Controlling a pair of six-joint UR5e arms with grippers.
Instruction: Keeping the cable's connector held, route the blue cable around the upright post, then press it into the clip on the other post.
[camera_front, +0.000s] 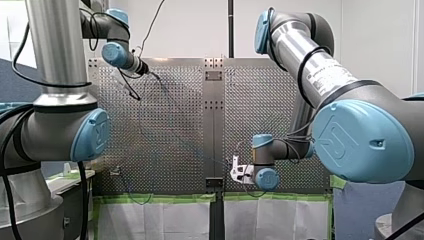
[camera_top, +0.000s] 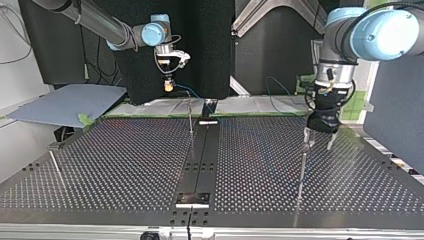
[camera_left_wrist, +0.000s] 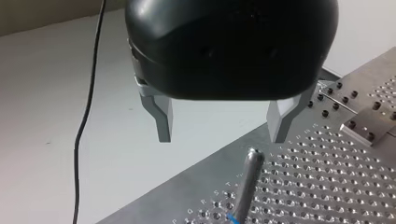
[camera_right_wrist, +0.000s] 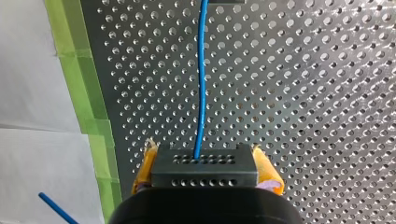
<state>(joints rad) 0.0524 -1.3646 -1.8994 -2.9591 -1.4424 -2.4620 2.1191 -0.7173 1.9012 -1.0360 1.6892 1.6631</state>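
My right gripper (camera_right_wrist: 203, 150) is shut on the black connector block (camera_right_wrist: 204, 171), with a yellow pad on each side. The blue cable (camera_right_wrist: 201, 84) runs straight ahead from the block over the perforated table. In the top view this gripper (camera_top: 169, 88) hangs above the table's far edge. My left gripper (camera_left_wrist: 222, 134), black with metal fingers, is open with nothing between them. It hovers just above the tip of an upright metal post (camera_left_wrist: 248, 179), and a bit of blue cable (camera_left_wrist: 231, 218) shows at the post's lower part. In the top view it (camera_top: 318, 139) stands over the right-hand post (camera_top: 302, 162).
A thin post (camera_top: 191, 120) stands by the table's central rail (camera_top: 201, 160), and another post (camera_top: 56, 169) stands at the top view's left. Green tape (camera_right_wrist: 88, 98) and white paper line the table's far edge. A blue-grey sheet (camera_top: 65, 105) lies beyond the left corner.
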